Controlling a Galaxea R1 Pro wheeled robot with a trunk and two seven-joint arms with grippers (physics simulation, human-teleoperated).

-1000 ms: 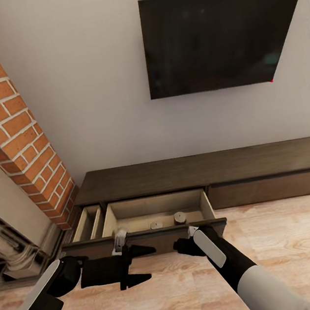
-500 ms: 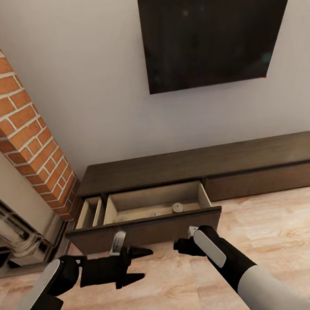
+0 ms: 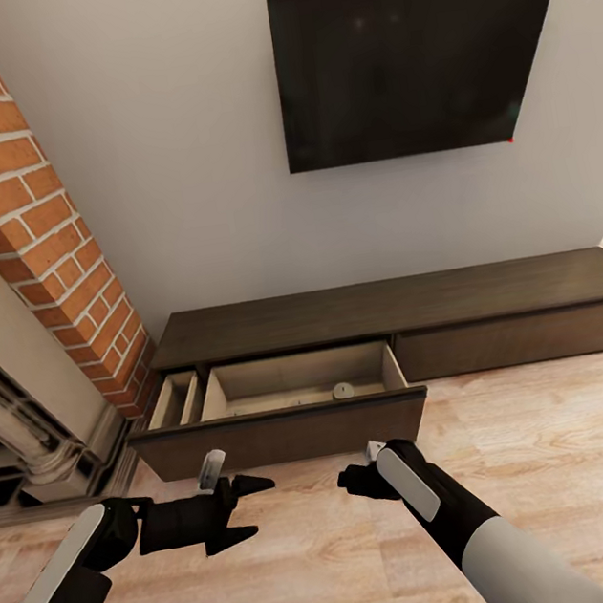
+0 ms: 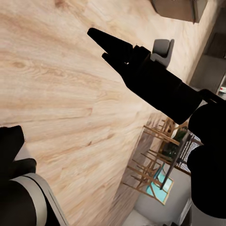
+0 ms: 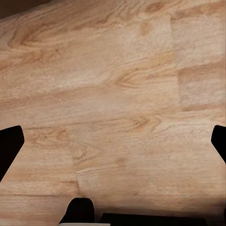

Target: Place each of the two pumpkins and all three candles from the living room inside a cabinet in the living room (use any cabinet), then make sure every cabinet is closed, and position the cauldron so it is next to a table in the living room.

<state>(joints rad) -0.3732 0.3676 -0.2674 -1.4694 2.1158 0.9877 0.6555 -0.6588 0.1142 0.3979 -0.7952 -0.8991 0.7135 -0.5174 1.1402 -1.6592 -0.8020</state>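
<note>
The cabinet [image 3: 390, 312] stands against the wall with one drawer [image 3: 277, 411] pulled out, and a candle [image 3: 343, 391] sits on its pale floor, so the drawer is open to take things and must yet be shut. Both hands hang over bare floor [image 3: 557, 457] in front of it: the left hand [image 3: 246, 513] and the right hand [image 5: 113, 141] are spread and empty.
</note>
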